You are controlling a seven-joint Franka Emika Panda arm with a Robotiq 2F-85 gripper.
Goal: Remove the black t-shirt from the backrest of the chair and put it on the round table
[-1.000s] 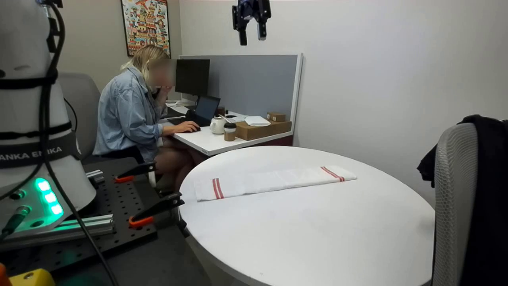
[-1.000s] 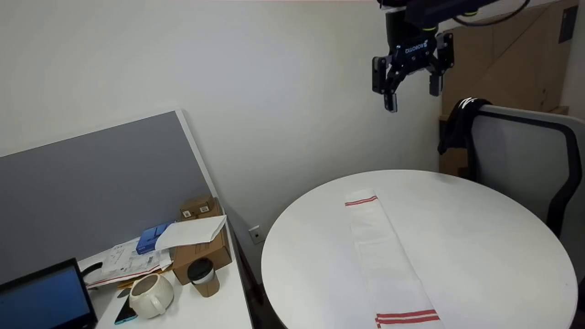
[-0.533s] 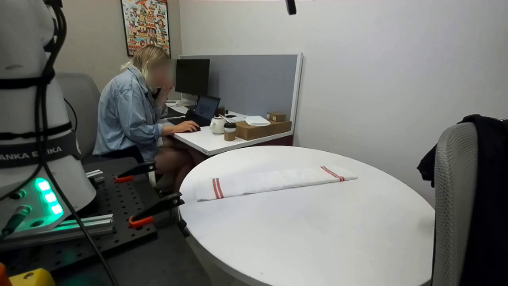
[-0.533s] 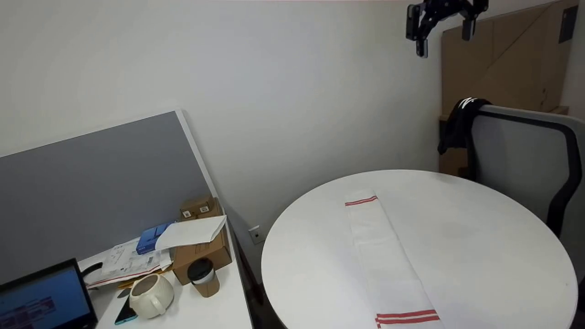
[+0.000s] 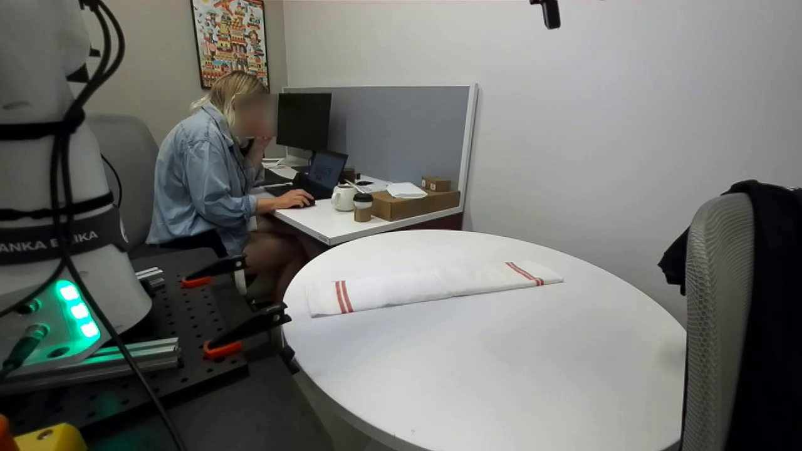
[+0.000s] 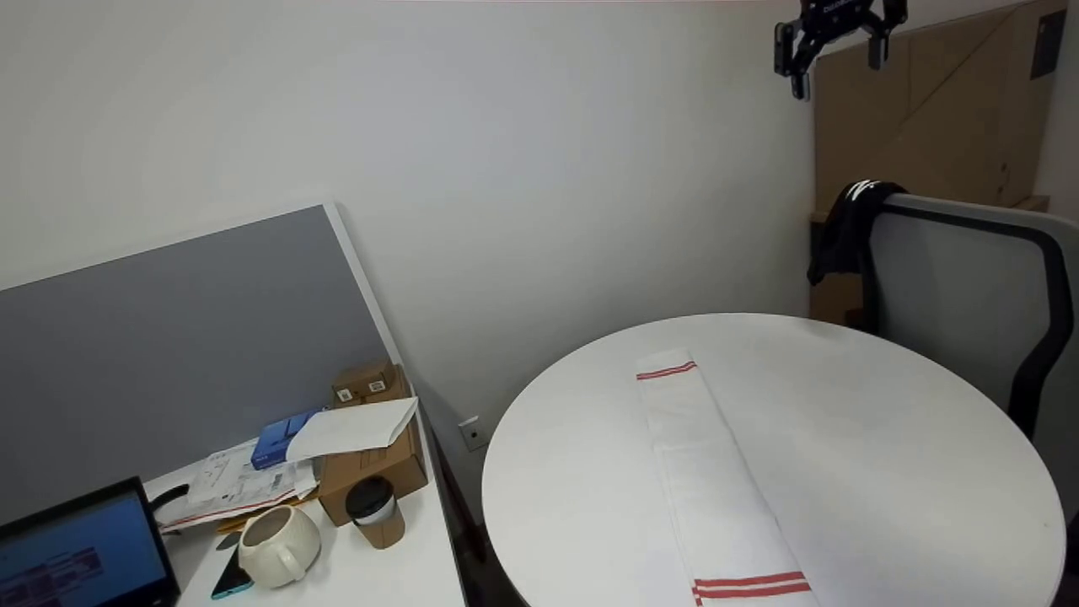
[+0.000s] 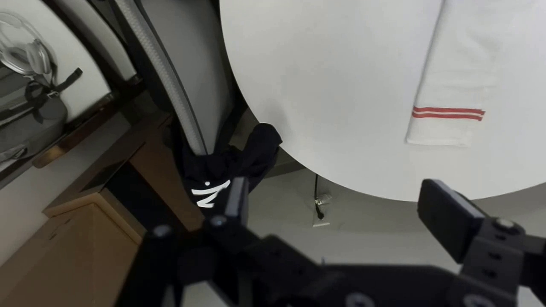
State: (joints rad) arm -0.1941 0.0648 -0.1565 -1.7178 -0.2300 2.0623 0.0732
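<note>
We take the step in hand to be the reach for the black t-shirt point(image 7: 213, 168), which hangs over the corner of the backrest point(image 7: 192, 64) of the chair point(image 6: 1035, 362). The gripper point(image 7: 339, 204) is spread wide with nothing between its fingers; from it, in the wrist view, the shirt lies between nine and ten o'clock. We should line up over the bunched cloth before coming down, then pinch a thick fold and leave the frame out of the grip. A straight lift, high enough for the hanging part to clear the backrest, should come before any swing; a low swing could drag the cloth or tug the chair.

The round table point(image 6: 590, 438) carries a folded white towel point(image 6: 725, 472) with red stripes. Reading the tabletop as a clock in that exterior view, the towel runs from about eleven down to six, so we would lay the shirt toward three. Cardboard boxes point(image 6: 936, 118) stand beyond the chair, and a person point(image 5: 200, 175) sits at a desk point(image 5: 313, 222) with a mug point(image 6: 280, 546) and a paper cup point(image 6: 376, 512) on it.
</note>
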